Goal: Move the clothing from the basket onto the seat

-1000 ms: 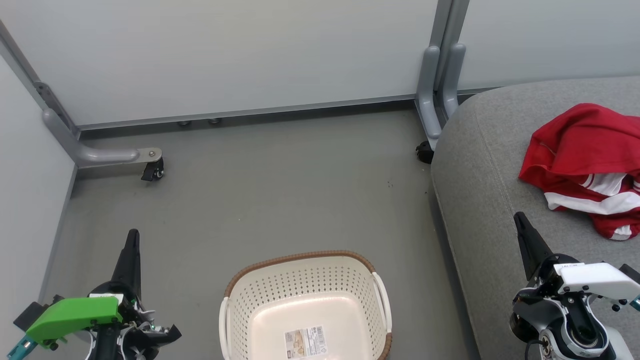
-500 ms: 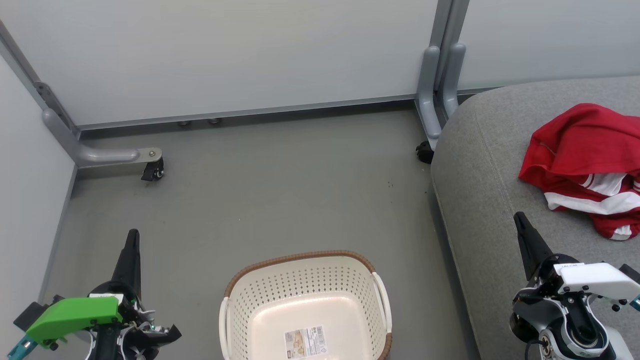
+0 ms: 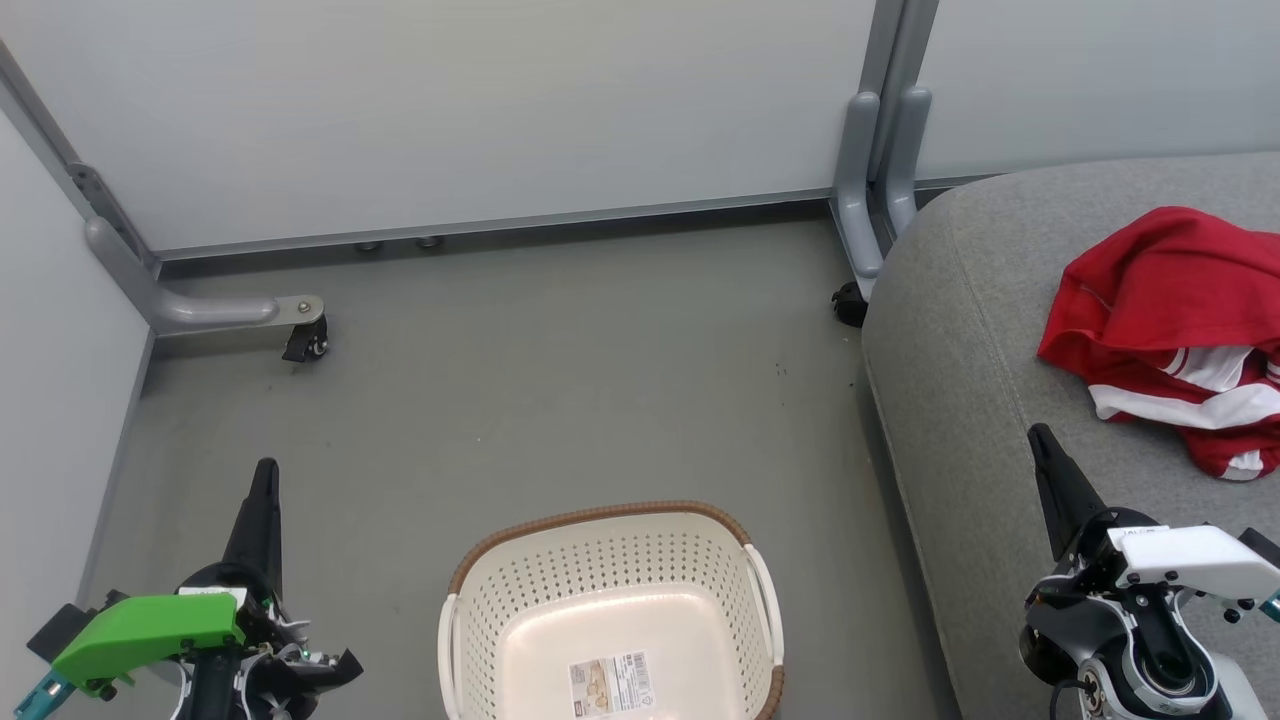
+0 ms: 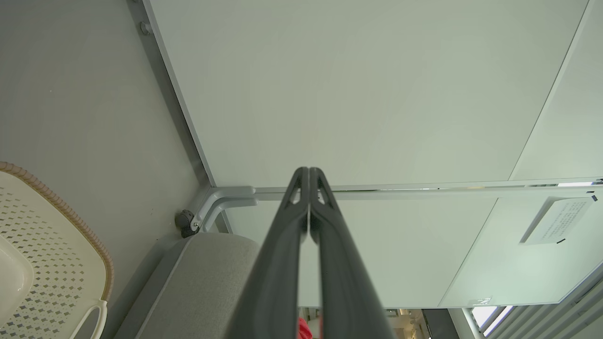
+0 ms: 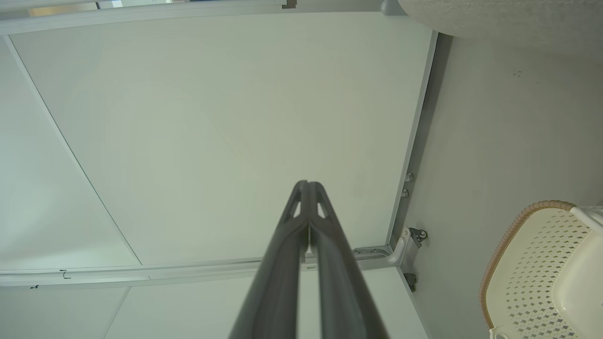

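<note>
Nearest you, your left claw (image 3: pixel 265 470) sits at the lower left with its two dark fingers pressed together to a single point, holding nothing; your right claw (image 3: pixel 1041 433) at the lower right is pinched closed the same way, also empty, its tip showing against the near side of the seat (image 3: pixel 960 330); both wrist views show the fingers meeting with no cloth between them. Between the two claws the basket (image 3: pixel 600 515) stands on the grey floor (image 3: pixel 560 380); what you can see of its inside is bare apart from a paper label (image 3: pixel 610 685) on the bottom, though its nearest part is cut off by the frame, so you cannot vouch for that strip. Farther off to your right, the clothing (image 3: pixel 1170 290) lies crumpled on top of the seat, red with white stripes, well apart from the basket and running off the right edge of the view. Beyond stand the pale wall panels (image 3: pixel 500 110) and a caster foot (image 3: pixel 305 343). By the look of it the transfer is not done; the clothing on the seat is still left to lift.
</note>
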